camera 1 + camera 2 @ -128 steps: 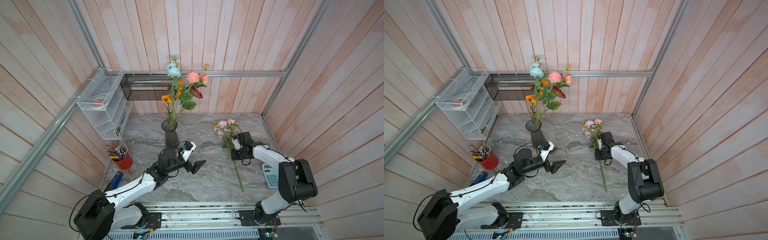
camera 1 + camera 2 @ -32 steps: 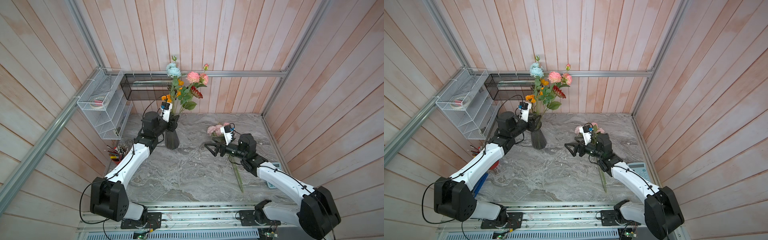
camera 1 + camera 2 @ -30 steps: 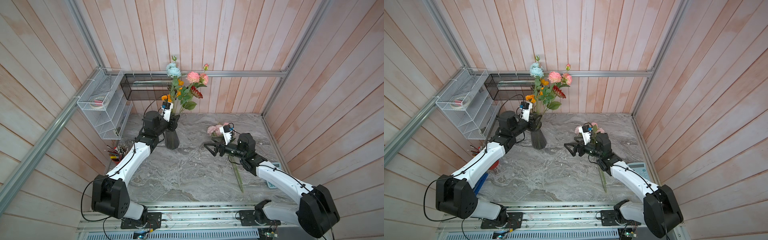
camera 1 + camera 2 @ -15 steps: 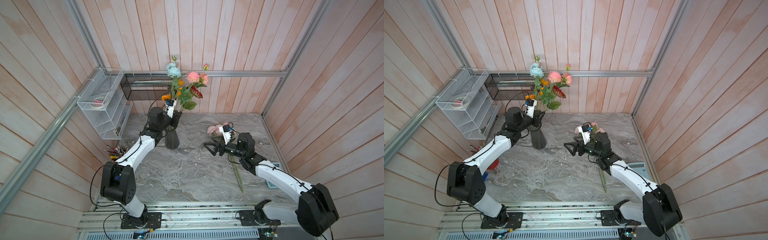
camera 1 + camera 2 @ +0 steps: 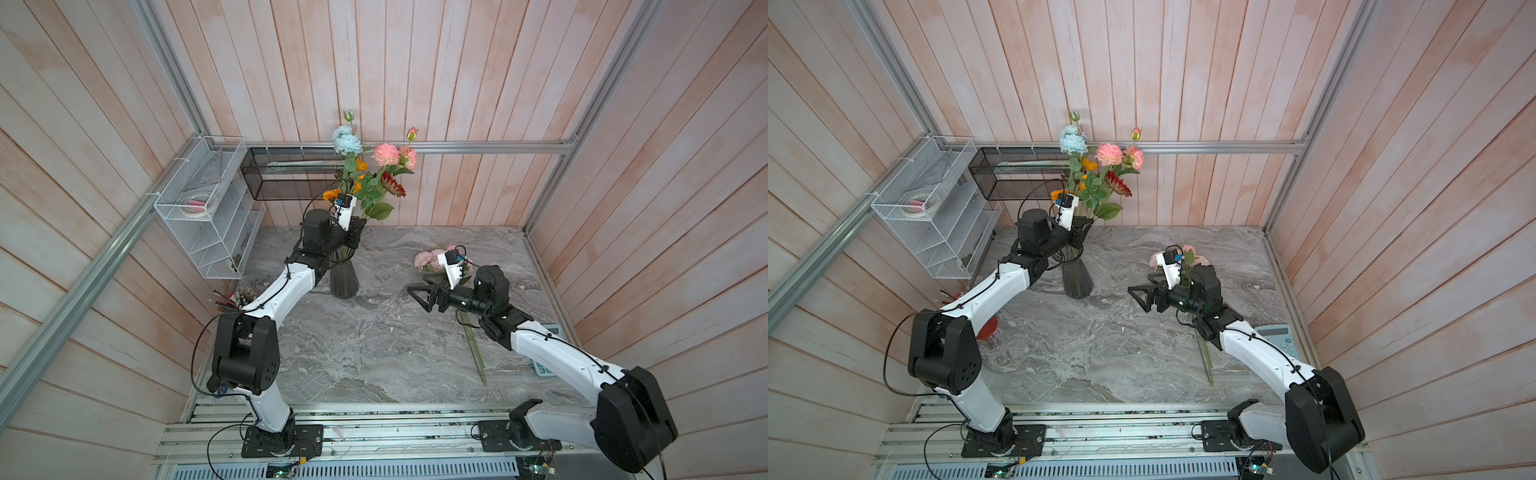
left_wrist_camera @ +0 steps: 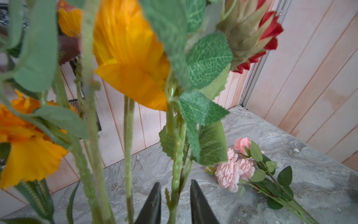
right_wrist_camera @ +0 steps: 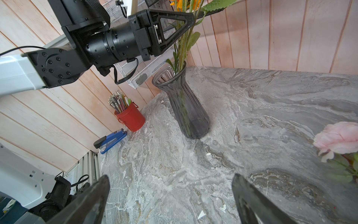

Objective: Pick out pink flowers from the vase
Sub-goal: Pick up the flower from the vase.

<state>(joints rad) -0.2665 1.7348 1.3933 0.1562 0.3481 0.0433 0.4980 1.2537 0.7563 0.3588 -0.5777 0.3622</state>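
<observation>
The dark ribbed vase (image 5: 344,280) (image 5: 1076,282) (image 7: 189,114) stands at the back left of the marble table. Pink flowers (image 5: 386,153) (image 5: 1111,154) still rise from it among other blooms. More pink flowers (image 5: 426,259) (image 6: 232,172) (image 7: 339,138) lie on the table at the right. My left gripper (image 5: 357,226) (image 5: 1086,226) (image 6: 175,182) sits just above the vase rim, jaws narrow around one green leafy stem with a small gap on each side. Which bloom that stem carries is hidden. My right gripper (image 5: 417,291) (image 5: 1136,295) (image 7: 170,177) hovers wide open over the table, pointing at the vase.
A light blue bloom (image 5: 347,139), orange flowers (image 5: 331,194) and a dark red flower (image 5: 392,187) share the vase. A red pencil cup (image 7: 131,119) and a blue stapler (image 7: 111,140) sit at the left wall. A calculator (image 5: 1277,338) lies at the right. A wire shelf (image 5: 208,216) hangs back left.
My left gripper has risen from beside the vase neck into the stems above the rim, and its jaws have narrowed. My right gripper has risen from low over the table and opened wide.
</observation>
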